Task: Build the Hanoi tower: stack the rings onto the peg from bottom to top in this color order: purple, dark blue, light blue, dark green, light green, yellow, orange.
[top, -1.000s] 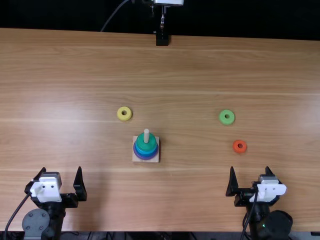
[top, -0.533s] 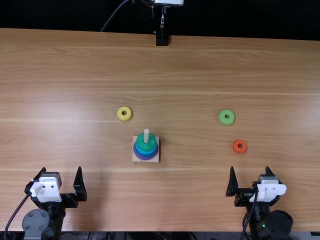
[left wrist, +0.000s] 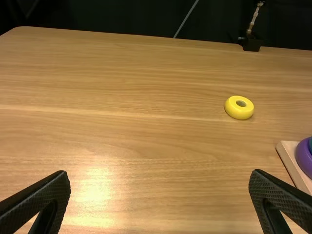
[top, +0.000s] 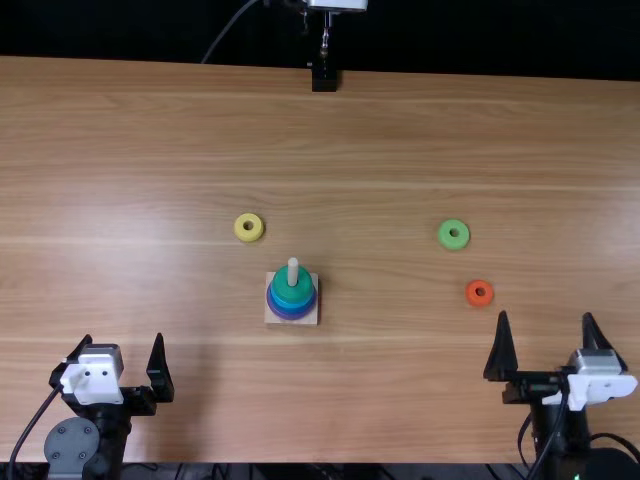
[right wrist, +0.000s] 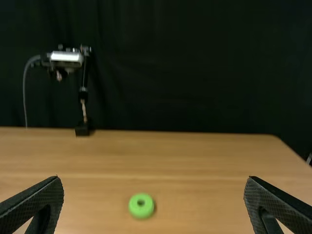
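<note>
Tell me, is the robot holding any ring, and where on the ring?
Nothing is held: the left gripper and right gripper are both open with nothing between their fingers.

top view: table [top: 400, 390] brightly and fairly evenly lit, pale glare across the left of the frame and a fainter patch at the right edge, backdrop [top: 130, 30] near-black along the top; thin dark shadow hugs the right side of the peg's base [top: 272, 316], broad faint one lower left. left wrist view: hot, yellowish-white glare on the near tabletop. right wrist view: wood grain and light green ring [right wrist: 136, 209] softly blurred, backdrop deep in gloom.
</note>
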{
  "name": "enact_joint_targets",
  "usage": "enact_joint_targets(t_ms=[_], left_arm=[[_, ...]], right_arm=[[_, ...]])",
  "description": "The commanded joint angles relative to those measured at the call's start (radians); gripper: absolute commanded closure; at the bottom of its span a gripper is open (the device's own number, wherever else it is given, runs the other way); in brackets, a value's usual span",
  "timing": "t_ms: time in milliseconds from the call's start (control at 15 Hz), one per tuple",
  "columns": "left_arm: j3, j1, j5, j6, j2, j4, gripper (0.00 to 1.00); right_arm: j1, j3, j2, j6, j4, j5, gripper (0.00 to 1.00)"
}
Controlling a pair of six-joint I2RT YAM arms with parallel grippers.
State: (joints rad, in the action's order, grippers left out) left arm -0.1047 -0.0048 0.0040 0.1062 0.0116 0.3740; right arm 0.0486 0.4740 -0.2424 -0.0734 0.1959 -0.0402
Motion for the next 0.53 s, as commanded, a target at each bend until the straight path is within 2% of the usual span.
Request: enact_joint_targets(t_ms=[0, 333, 467], left_arm=[[0.105, 0.003, -0.002, -0.003, -0.012, 0.079, 0.00], [0.105, 0.003, -0.002, -0.003, -0.012, 0.079, 0.00], [0.105, 0.003, -0.002, -0.003, -0.012, 0.079, 0.00]], right_arm=[[0.007, 0.087, -0.080, 0.005, -0.003, 0.007, 0.00], [0.000, 0.350, -0.483, 0.005, 0.010, 0.009, 0.00], [-0.004, 0.446, -0.664, 0.005, 0.065, 0.031, 0.00]])
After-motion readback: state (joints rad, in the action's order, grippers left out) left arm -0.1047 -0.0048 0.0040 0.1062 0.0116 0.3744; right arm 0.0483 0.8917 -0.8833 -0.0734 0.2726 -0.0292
